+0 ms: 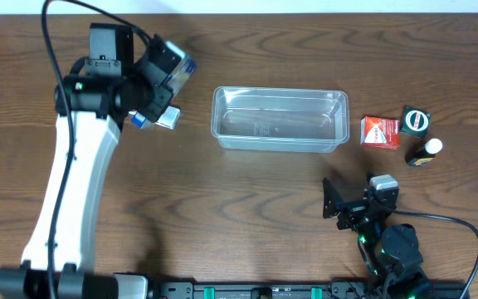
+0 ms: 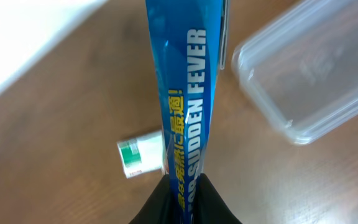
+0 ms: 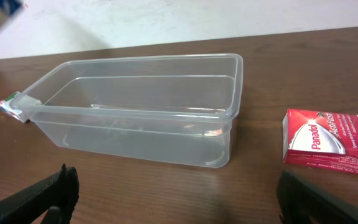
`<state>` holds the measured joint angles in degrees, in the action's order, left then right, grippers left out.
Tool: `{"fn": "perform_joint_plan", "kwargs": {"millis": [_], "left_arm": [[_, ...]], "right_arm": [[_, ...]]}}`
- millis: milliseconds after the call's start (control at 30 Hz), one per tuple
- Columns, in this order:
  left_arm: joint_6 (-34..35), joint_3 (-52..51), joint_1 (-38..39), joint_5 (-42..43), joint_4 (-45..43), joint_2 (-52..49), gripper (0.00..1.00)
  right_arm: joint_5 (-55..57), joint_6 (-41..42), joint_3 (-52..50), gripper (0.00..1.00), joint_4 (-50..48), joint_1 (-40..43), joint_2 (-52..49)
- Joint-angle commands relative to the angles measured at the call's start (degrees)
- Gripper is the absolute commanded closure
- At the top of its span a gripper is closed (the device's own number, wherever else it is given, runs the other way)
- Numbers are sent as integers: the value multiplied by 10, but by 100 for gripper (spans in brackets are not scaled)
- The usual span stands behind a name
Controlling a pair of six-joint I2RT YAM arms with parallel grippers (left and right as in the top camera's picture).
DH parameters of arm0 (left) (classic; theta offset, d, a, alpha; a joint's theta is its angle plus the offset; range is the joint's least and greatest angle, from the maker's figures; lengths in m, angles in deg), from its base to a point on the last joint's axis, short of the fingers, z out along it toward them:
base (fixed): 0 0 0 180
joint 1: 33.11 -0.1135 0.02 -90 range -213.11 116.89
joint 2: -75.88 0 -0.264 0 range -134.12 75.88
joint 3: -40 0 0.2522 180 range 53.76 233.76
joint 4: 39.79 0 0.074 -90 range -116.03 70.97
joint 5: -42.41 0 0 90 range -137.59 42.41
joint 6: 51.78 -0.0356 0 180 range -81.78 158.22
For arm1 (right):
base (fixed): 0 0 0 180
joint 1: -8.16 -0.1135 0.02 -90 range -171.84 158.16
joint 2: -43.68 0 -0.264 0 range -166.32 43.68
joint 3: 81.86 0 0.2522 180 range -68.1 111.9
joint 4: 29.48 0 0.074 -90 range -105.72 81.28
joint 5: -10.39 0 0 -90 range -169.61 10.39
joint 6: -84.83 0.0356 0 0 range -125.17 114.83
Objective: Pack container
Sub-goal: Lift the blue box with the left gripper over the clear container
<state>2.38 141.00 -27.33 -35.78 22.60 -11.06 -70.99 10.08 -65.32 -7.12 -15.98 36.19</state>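
So, left to right. The left gripper (image 2: 185, 183) is clamped around the middle of a blue box (image 2: 188, 93). It's a long, narrow carton with glossy print, "SUDDEN FEVER" readable, and most of it sticks out past the fingers, held above the table. Below it a small white-and-green box (image 2: 140, 155) lies flat on the wood, not gripped.

The container (image 1: 277, 146) sits mid-table, to the right of the blue box. It's clear thin plastic with rounded corners and a lipped rim, its long axis runs left-right, and it's empty.

We read the step in hand as carrying the blue box over and placing it. To do that well:
- Turn the carton parallel to the tub's long axis.
- Bring it below the rim before letting go.
- Lay it flat along one long wall so the other items fit beside it.
- Avoid clipping the rim. The tub looks light and would likely slide on smooth wood.
- Don't add squeeze. Cardboard dents.

Just right of the tub is a red box (image 1: 381, 131), matte card, marked Panadol. Near it are a square dark-green box with a round white logo (image 1: 416, 120), which we cannot identify, and a small dark bottle (image 1: 425, 151) with a white cap.

The right gripper (image 3: 176, 193) is low at the near edge and facing the tub, jaws wide apart with nothing in them.
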Motion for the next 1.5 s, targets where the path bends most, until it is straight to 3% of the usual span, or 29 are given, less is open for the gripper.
{"fn": "perform_joint_plan", "kwargs": {"millis": [0, 467, 667, 1233, 1467], "left_arm": [[0, 9, 29, 2, -24, 26, 88], [-8, 8, 191, 21, -117, 29, 88], [-68, 7, 242, 21, -112, -11, 88], [-236, 7, 249, 21, -87, -142, 88], [-252, 7, 246, 11, -101, -185, 88]], "right_arm": [[2, -7, -2, 1, 0, -3, 1], [2, -7, -2, 1, 0, -3, 1], [2, -7, -2, 1, 0, -3, 1], [2, -7, -2, 1, 0, -3, 1], [2, -7, -2, 1, 0, -3, 1]]}}
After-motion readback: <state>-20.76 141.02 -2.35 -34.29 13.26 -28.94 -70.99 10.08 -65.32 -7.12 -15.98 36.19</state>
